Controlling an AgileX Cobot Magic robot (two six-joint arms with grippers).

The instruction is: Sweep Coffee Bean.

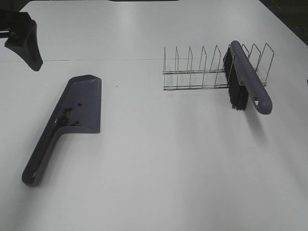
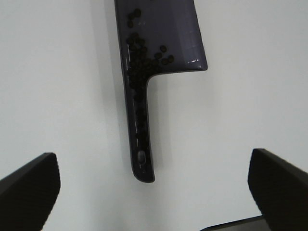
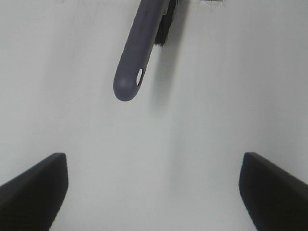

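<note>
I see the coffee beans [image 2: 139, 57] gathered in the dustpan [image 1: 82, 103] on the worktop [image 1: 168, 159]. My left hand [image 2: 154, 187] and right hand [image 3: 154, 185] hang spread, empty; the brush [image 1: 248, 77] rests in the wire rack [image 1: 197, 72].

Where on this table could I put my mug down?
The widest bare stretch lies between the dustpan and the wire rack, and across the whole near side of the table. The far right is crowded: the brush leans in the rack there.
</note>
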